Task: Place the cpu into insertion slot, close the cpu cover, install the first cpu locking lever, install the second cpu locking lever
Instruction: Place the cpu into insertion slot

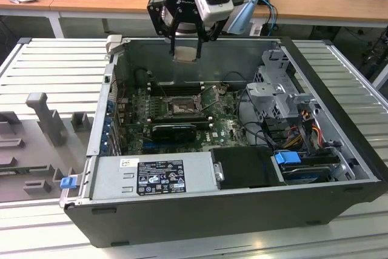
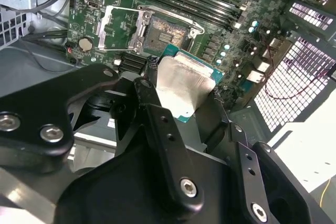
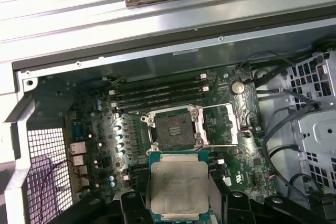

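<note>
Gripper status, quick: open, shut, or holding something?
The gripper is shut on the cpu, which is held up over the open case and not yet in the insertion slot.

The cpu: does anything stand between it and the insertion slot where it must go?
Nothing visible does. The tool holds the cpu in the air above the open case. The insertion slot shows its dark centre bare, and the cpu cover lies open beside it.
</note>
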You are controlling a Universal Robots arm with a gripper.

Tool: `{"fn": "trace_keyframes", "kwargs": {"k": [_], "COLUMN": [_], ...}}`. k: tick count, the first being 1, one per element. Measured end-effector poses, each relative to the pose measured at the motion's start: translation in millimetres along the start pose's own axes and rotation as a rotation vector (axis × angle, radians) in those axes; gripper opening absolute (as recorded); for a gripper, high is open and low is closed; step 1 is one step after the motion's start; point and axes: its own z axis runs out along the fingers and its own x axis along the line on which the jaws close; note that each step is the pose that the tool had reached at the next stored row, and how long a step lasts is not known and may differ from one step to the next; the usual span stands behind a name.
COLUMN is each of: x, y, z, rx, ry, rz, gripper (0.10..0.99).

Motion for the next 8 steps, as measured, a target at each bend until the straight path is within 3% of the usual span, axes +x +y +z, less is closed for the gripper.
{"fn": "trace_keyframes", "kwargs": {"k": [8], "x": [0.0], "y": [0.0], "z": [0.0], "rx": [-0.001], "ry": [-0.0051], "rz": [0.056], "gripper": [0.533]}}
